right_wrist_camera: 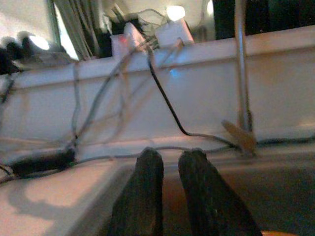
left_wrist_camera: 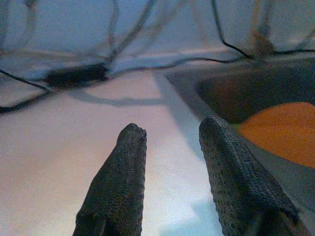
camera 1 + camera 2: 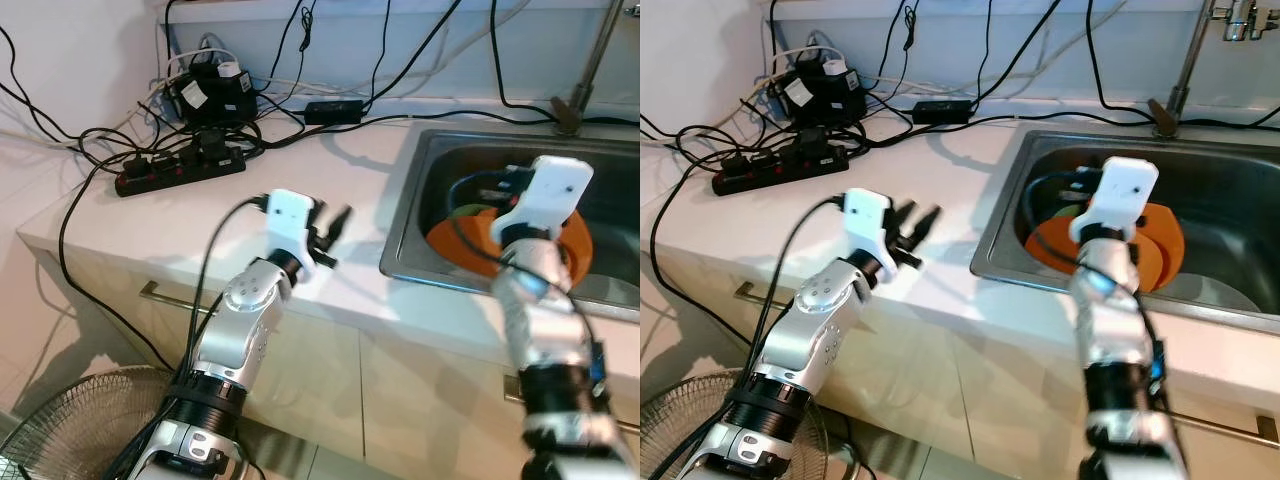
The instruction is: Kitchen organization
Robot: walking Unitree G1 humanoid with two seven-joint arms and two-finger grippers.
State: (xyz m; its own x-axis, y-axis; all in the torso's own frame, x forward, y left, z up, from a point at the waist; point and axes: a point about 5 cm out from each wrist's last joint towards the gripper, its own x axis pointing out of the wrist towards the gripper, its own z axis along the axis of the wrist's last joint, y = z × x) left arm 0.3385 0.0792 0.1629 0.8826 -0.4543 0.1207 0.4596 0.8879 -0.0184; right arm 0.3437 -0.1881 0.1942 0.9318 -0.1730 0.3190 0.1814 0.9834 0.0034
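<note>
Orange plate (image 3: 470,245) in sink (image 3: 420,160), under right gripper (image 1: 170,162), narrow gap; left gripper (image 2: 170,135) wide.

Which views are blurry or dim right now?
Both eye views are bright and mostly sharp, the orange plate in the sink clear. The left wrist view is soft and bluish beyond the left gripper. The right wrist view is dim and blurred, with window glare behind the right gripper.

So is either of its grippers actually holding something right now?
No, nothing is held. The left gripper hovers open above the pale countertop. The right gripper is over the steel sink, fingers slightly apart with nothing between them, above the round orange plate.
</note>
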